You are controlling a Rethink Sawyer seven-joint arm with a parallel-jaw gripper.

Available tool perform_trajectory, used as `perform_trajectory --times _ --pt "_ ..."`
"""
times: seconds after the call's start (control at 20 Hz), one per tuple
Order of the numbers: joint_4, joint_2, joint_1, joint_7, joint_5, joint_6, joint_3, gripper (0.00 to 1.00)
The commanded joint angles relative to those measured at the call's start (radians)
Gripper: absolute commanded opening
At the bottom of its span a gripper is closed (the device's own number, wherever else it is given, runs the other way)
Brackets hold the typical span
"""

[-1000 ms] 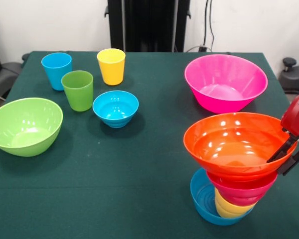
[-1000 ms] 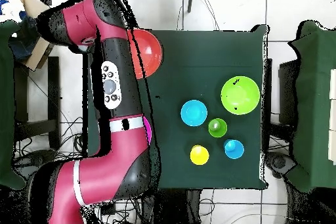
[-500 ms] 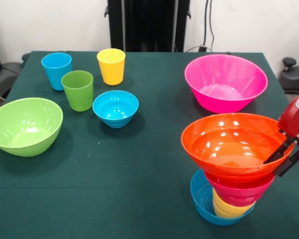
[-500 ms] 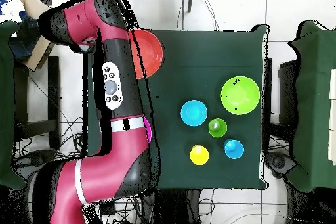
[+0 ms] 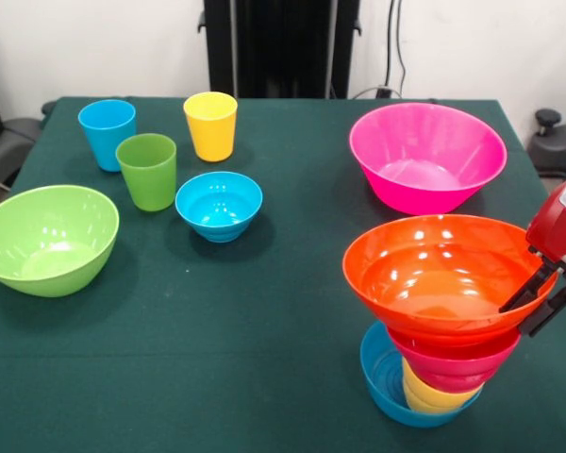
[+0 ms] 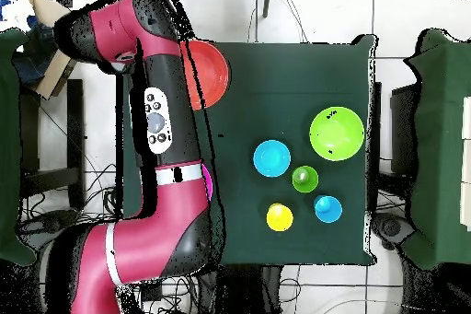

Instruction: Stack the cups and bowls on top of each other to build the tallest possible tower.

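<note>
The gripper (image 5: 536,304) pinches the wide orange bowl's (image 5: 443,274) right rim, seating it on the small red bowl (image 5: 457,363), squat yellow-orange cup (image 5: 434,394) and small blue bowl (image 5: 385,377). Best lower level, then release gently: this tower sits near the table's (image 5: 217,330) front-right corner; open room lies left.

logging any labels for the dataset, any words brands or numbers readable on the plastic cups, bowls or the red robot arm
None readable.
The glossy plastic cups, such as the yellow cup, and bowls, such as the wide orange bowl, are plain.
The red and black robot arm shows a grey button panel; any marks on it are too small to read.
</note>
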Motion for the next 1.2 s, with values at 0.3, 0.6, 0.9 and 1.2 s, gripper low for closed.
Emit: perform_trajectory --times 0.3,0.6,0.9,1.2 --pt "0.044 0.038 -0.011 -0.140 -0.076 0.117 0.063 0.00" --pt "0.055 0.035 -0.015 -0.161 -0.062 0.161 0.064 0.00" --pt "0.057 0.034 -0.030 -0.218 -0.049 0.211 0.094 0.00" --pt "0.039 0.039 -0.035 -0.241 -0.070 0.202 0.112 0.00"
